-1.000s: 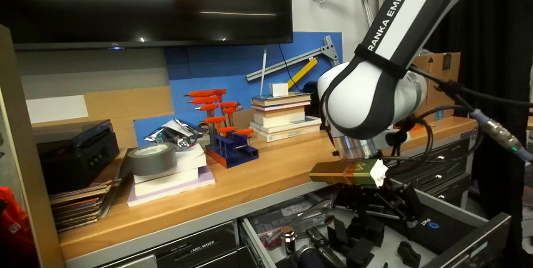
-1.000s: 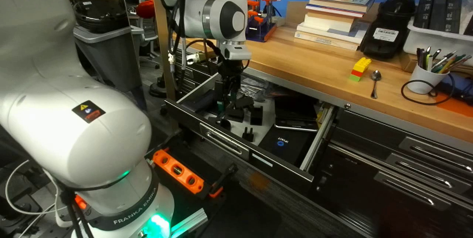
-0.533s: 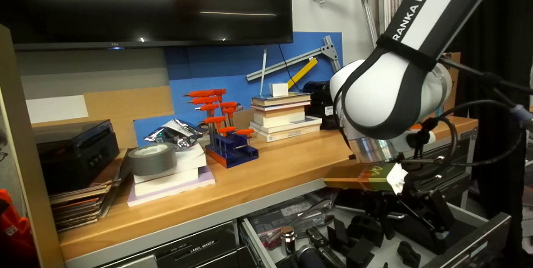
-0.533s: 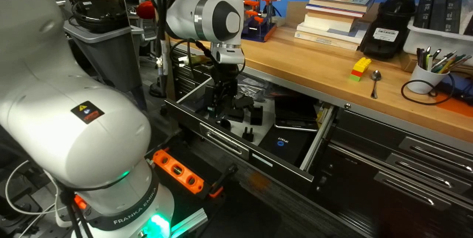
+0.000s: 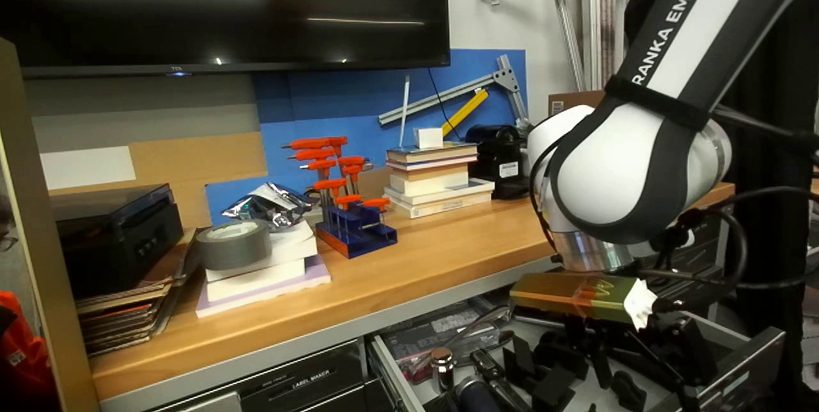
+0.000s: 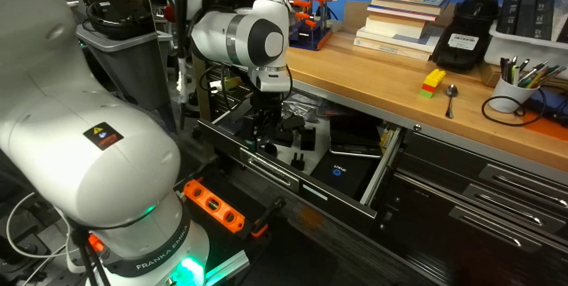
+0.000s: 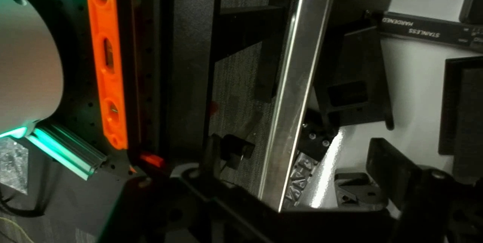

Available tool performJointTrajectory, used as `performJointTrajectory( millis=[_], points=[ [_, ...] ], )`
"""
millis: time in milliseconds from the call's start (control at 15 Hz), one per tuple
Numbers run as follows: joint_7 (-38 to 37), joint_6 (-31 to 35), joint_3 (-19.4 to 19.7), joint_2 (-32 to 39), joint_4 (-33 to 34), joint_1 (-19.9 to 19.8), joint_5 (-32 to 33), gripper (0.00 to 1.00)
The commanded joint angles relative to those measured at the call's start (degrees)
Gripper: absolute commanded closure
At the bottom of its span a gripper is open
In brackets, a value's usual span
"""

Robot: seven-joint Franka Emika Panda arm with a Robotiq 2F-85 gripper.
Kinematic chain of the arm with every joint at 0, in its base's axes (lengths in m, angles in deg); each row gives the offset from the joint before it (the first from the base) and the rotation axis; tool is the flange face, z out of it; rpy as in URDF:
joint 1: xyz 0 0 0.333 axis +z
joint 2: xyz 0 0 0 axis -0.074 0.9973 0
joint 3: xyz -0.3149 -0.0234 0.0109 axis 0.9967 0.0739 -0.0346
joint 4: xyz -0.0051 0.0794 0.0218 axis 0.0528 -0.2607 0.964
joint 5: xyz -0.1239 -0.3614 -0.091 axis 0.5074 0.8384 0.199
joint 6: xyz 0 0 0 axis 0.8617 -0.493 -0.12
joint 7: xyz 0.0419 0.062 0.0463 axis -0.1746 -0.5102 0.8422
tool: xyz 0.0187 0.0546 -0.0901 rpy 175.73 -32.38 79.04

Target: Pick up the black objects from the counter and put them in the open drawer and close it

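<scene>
Black two-finger gripper [image 7: 302, 156]: spread wide, low over the open black-fronted metal drawer [image 6: 306, 195]
Drawer: jutting past the front edge of the light-brown wooden worktop [image 6: 368, 77]
Matte-black lumpy objects [image 6: 308, 139]: lying inside the drawer
Pale stacked books [image 6: 396, 28]: near the back edge

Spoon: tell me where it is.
In an exterior view, on the right, the spoon lies on the counter between the toy bricks and the pen cup.

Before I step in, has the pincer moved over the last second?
Yes. In an exterior view, the pincer has moved down and toward the unmoved drawer front.
</scene>
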Motion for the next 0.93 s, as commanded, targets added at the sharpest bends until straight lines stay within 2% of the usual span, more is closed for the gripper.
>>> performJointTrajectory(
  millis=[0, 200, 667, 867],
  points=[
    [4.6, 6.6, -0.3, 2.1, 0.1, -1.4, -3.6, 0.00],
    [7.0, 9.1, -0.1, 3.3, 0.1, -1.7, -7.1, 0.00],
    [6.0, 6.1, 0.3, 3.9, 0.1, -2.1, -6.9, 0.00],
    [7.9, 7.3, 0.3, 6.0, 0.0, -2.2, -9.4, 0.00]
  ],
)
